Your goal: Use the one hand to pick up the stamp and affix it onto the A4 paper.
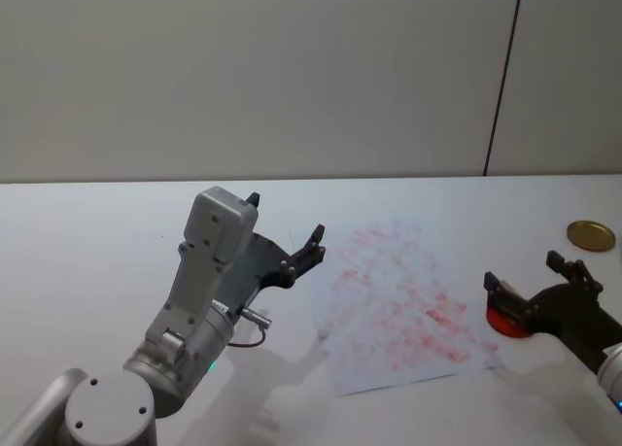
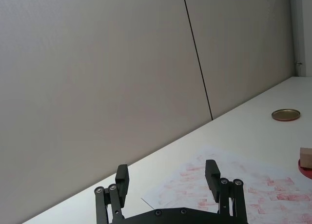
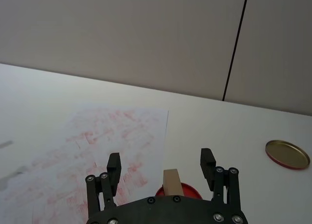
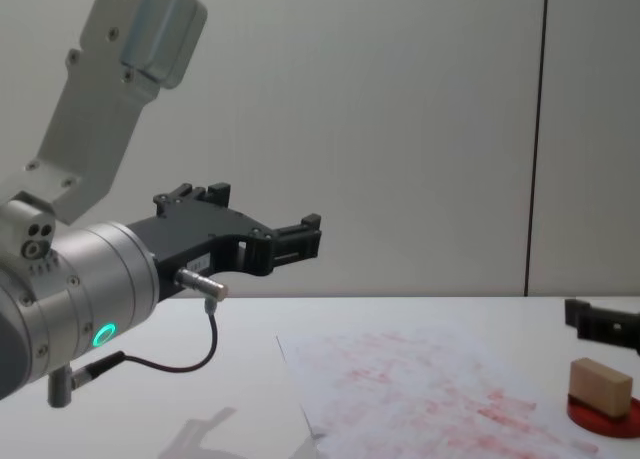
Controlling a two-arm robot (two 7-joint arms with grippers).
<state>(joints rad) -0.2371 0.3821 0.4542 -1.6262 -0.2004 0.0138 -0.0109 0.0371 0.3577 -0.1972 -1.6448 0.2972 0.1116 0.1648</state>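
1. Hovering spread, my right pincer (image 3: 161, 158) sits just above the stamp (image 3: 171, 181), which stands on the red ink pad (image 3: 189, 190) beside the A4 paper (image 1: 398, 310).
2. Closing off-centre could tip it.
3. My left pincer (image 2: 166, 168) hangs spread, raised.

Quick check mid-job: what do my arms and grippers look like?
The left gripper and right gripper are black, each with two blocky fingers on screwed linkages. The left arm is silver-grey metal with a green ring light and a thin black cable looping under it.
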